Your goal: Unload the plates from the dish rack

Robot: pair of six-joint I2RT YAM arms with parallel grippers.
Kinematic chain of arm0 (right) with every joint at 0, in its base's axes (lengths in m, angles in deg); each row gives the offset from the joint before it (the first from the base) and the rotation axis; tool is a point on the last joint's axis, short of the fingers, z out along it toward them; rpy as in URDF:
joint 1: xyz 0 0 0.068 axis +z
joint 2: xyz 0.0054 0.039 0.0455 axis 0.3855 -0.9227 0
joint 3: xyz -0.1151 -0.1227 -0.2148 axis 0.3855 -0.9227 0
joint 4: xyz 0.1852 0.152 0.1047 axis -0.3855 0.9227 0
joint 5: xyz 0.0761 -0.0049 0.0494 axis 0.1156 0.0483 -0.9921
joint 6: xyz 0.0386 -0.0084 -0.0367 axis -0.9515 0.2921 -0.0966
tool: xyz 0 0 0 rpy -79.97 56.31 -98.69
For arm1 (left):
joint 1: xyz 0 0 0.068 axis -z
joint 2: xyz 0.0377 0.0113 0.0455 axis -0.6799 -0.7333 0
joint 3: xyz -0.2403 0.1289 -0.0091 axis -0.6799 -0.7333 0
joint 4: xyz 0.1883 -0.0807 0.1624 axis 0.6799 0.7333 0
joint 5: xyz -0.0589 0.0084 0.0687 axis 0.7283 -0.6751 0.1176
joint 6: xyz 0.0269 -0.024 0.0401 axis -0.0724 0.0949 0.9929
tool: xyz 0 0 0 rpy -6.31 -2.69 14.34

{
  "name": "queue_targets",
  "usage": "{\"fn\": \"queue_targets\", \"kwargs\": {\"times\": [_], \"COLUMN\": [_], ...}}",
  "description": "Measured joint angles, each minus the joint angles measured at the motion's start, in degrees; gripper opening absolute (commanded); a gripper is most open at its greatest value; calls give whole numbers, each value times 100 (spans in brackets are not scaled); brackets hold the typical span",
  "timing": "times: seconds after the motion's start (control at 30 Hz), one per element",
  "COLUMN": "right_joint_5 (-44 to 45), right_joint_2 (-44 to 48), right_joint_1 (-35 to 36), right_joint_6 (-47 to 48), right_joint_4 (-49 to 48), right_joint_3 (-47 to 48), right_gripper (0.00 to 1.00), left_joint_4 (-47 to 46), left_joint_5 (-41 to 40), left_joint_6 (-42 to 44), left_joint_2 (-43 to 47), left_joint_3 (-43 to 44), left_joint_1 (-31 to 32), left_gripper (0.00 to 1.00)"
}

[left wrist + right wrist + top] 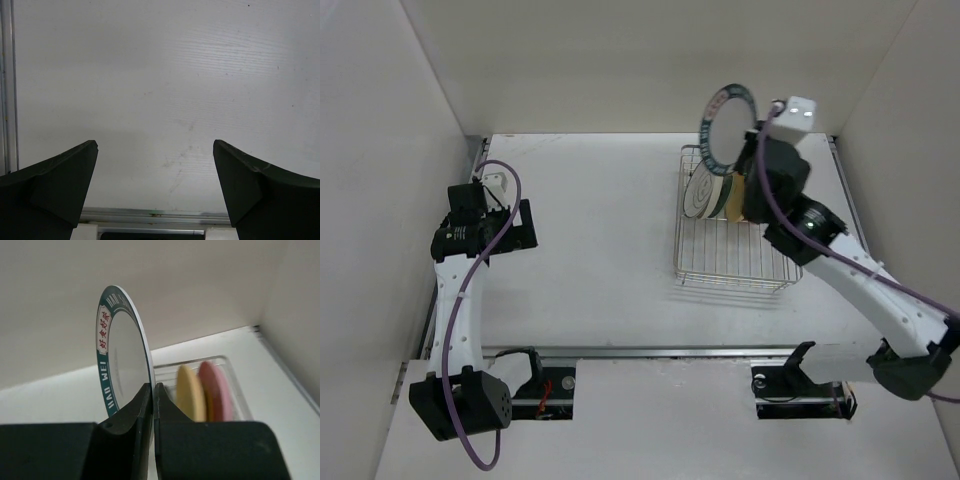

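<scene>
The right gripper, jaws clamped on the lettered plate, holds it upright above the dish rack, the left gripper idles with jaws apart over the desk, and apparently at least three plates remain racked.

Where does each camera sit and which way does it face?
Top external: above and behind, looking down on the table; left arm, right arm, rack, raised lettered plate.
Left wrist: on left arm, facing the table; left fingers spread.
Right wrist: on right arm, facing the back wall; right fingers clamp the lettered plate, yellow plate and pink plate beyond.
Shared: top and right wrist show the lettered plate.
</scene>
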Motion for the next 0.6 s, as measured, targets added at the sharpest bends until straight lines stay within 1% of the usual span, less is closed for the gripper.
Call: {"fn": "queue_targets", "kwargs": {"times": [0.07,0.23,0.4,0.47,0.5,0.6], "right_joint_5": [-557,-2833,-4979,-5608,-5899,-6749], "right_joint_2": [-369,-1394,-2754,-3211,-3383,-3825], "right_joint_1": [254,446,437,439,439,442], "right_joint_6": [-142,-601,-822,-929,-981,-1095], "right_joint_4": [-63,-140,13,46,46,66], "right_joint_3": [-96,-313,127,267,286,317], "right_gripper": [0,0,0,0,3,6], "left_joint_4": [0,2,2,2,2,4], "left_joint_5": [-4,-70,-109,-116,-120,-133], "left_joint_6": [4,7,7,7,7,7], "left_joint_2": [0,0,0,2,2,2], "left_joint_3": [0,0,0,0,0,-2], "left_joint_1": [-2,0,-2,0,-2,0], "left_gripper": [100,100,100,100,100,100]}}
